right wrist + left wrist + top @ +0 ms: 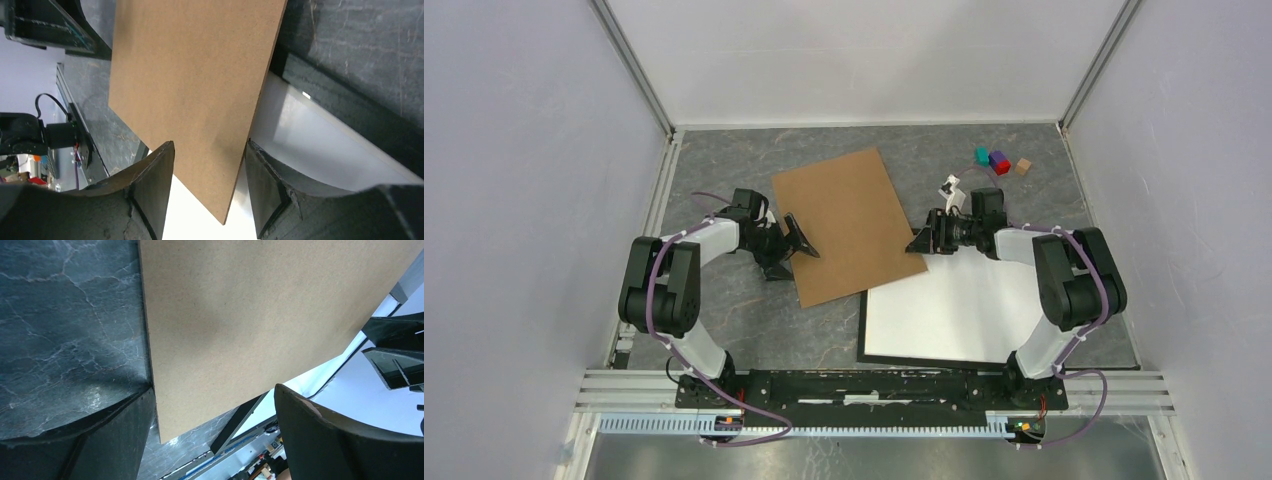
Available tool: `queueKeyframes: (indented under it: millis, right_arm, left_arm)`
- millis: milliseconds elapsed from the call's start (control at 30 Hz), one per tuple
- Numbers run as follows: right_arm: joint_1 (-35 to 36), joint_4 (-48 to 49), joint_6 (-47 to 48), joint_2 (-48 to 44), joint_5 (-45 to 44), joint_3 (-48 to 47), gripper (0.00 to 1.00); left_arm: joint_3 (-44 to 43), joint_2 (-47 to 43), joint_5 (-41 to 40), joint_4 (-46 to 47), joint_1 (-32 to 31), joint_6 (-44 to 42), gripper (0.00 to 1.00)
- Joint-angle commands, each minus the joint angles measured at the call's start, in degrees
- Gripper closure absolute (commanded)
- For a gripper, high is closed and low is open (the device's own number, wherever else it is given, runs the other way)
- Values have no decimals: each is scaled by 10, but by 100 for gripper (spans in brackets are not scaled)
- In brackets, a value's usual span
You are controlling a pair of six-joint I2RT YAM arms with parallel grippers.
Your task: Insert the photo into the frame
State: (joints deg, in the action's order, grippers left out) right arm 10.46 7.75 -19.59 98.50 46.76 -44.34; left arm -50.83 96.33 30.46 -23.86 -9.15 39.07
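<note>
Brown board (pixel 849 225) lay across far-left corner of black frame (pixel 863 335); left jaws wide open at its left edge, right jaws half-open astride right edge.

Brown board (pixel 195 90) corner between right gripper's (pixel 210 150) 2 parted fingers (pixel 150 185); frame (pixel 350 107) beneath.

Brown board (pixel 849 225) on grey table (pixel 734 160); coloured blocks (pixel 997 160) far right.
</note>
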Motion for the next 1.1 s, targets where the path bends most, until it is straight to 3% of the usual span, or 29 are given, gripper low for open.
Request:
queueKeyframes:
  millis: [0,333,467,733,900,1067]
  right_arm:
    - [35,98,-66,20,128,-6,41]
    - [62,148,-121,-28,156,19,54]
    - [62,151,-158,-85,153,50,46]
    - [75,153,-192,-171,141,118,46]
    - [72,82,-127,-141,76,54,49]
    - [70,-1,-80,-167,-39,14,49]
  left_arm:
    - [20,44,-8,54,-30,24,5]
    - [9,31,-16,48,-33,18,5]
    - [13,34,-18,53,-33,20,5]
    - [12,36,-2,55,-33,14,5]
    - [11,37,0,51,-33,13,5]
    - [14,24,-13,41,-33,4,5]
